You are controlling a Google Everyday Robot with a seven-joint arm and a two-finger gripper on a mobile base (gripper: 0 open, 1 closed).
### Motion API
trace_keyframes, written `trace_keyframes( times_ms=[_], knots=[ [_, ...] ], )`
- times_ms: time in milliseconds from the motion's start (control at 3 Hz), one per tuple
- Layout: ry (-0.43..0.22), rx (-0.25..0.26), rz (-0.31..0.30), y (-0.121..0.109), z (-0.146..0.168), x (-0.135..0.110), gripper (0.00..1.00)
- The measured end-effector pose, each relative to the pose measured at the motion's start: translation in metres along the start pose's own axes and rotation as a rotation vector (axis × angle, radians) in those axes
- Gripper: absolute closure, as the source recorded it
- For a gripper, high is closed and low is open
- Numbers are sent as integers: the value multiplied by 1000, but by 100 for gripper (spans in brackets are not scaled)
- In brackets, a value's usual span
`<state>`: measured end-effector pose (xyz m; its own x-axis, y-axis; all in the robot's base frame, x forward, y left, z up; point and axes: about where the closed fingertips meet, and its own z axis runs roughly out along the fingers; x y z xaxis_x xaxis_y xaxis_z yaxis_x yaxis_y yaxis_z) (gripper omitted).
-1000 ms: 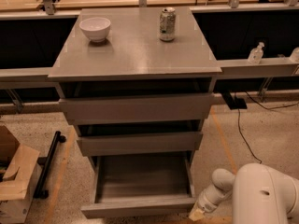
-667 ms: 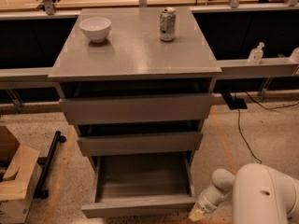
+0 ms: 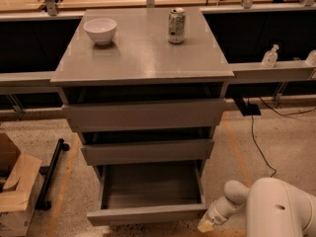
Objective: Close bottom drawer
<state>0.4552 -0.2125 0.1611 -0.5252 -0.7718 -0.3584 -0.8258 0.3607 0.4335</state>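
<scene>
I had the bottom drawer (image 3: 147, 214) in plain sight: it stood pulled well out from the foot of the grey bench (image 3: 143, 63), with the grey floor of its shallow box open to the camera. Its front was plain, handleless and the narrowest of the three. Above it the middle drawer (image 3: 147, 151) sat out a little with a dark gap over it. The top drawer (image 3: 143, 113), the widest, stood the same way just under the bench top.

My end effector (image 3: 206, 225) was low in the bottom right of the view, just beside the right front corner of the bottom drawer. Its pale tip pointed down and left toward that corner. I could not tell whether it touched the panel, how far open it was, or whether it had hold of anything. The white arm (image 3: 279, 211) bulked up behind it and ran off the lower right edge.

Up on the bench top a white bowl (image 3: 100, 29) sat toward the back left. A can (image 3: 176, 25) stood upright toward the back, right of centre, well apart from the bowl.

Off to the right a clear bottle (image 3: 270, 57) stood on a grey ledge (image 3: 276, 72), and a dark cable (image 3: 256, 142) trailed over the speckled floor below it. On the left a cardboard box (image 3: 15, 186) sat on the floor, with a black bar (image 3: 52, 172) lying between it and the bench.
</scene>
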Motion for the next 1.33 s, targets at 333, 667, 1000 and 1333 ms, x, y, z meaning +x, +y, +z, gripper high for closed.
trace_keyframes(
  times_ms=[333,667,1000,1333],
  knots=[
    [-55,32,-58,-26,-10,-27,100],
    [-55,32,-58,-26,-10,-27,100],
    [-81,102,-134,-55,-20,-58,100],
    [-139,118,-258,-82,-19,-111,100]
  ],
)
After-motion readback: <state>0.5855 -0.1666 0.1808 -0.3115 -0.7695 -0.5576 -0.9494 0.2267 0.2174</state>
